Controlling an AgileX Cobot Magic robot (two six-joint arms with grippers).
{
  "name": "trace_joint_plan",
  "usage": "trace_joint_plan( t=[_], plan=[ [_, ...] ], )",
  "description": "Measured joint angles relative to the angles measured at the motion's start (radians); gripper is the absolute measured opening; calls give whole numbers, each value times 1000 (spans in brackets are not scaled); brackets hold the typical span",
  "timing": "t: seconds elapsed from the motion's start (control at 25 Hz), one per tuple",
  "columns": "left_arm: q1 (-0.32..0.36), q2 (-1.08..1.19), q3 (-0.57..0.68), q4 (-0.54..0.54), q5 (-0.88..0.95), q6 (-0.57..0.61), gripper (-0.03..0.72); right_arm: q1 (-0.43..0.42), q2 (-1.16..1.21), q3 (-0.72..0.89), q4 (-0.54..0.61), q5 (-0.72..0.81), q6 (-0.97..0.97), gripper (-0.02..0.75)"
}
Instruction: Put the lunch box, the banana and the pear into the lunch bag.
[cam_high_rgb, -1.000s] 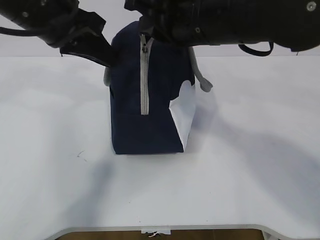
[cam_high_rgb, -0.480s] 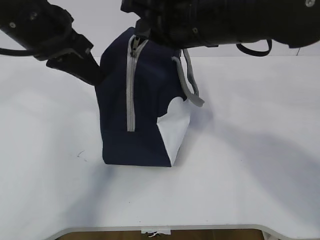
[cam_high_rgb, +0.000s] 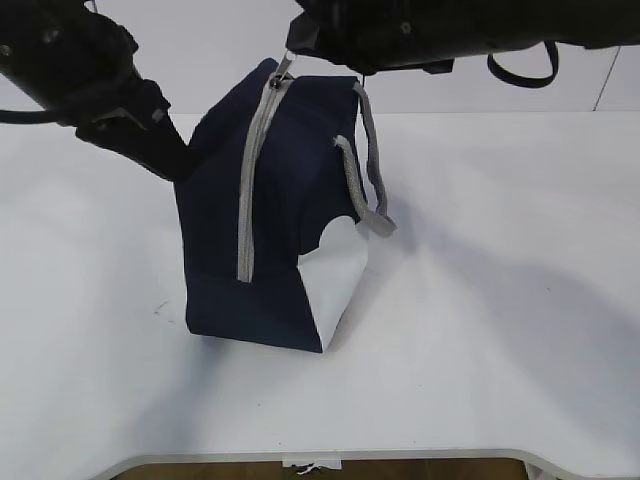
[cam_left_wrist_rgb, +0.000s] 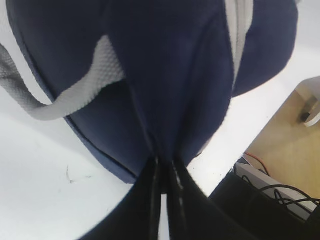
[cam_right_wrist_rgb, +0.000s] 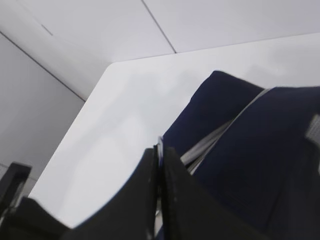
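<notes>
The navy lunch bag (cam_high_rgb: 270, 220) stands tilted on the white table, its grey zipper (cam_high_rgb: 250, 180) closed down the front and a grey strap handle (cam_high_rgb: 365, 175) hanging at its right. My left gripper (cam_high_rgb: 180, 165) is shut on a fold of the bag's fabric at its upper left; the left wrist view shows the pinched navy cloth (cam_left_wrist_rgb: 165, 125) between the jaws (cam_left_wrist_rgb: 164, 162). My right gripper (cam_high_rgb: 292, 55) is shut on the metal zipper pull at the bag's top, seen between its tips (cam_right_wrist_rgb: 160, 150). The lunch box, banana and pear are out of view.
The white table (cam_high_rgb: 500, 330) stretches around the bag, with its front edge (cam_high_rgb: 330, 458) near the bottom. A small dark mark (cam_high_rgb: 160, 308) lies on the table left of the bag. Cables and a floor (cam_left_wrist_rgb: 290, 150) show beyond the table edge.
The bag has been dragged left and toward the front and tilted over, its base swinging left. My left arm moved left and down with the cloth. The right gripper stays at the zipper top.
</notes>
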Motion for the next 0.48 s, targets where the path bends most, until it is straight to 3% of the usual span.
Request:
trace_joint_plan(
  t=[0.48],
  plan=[
    [0,-7,0,13,20,1,-6,-101,126,-137,1,50,0,1]
  ],
)
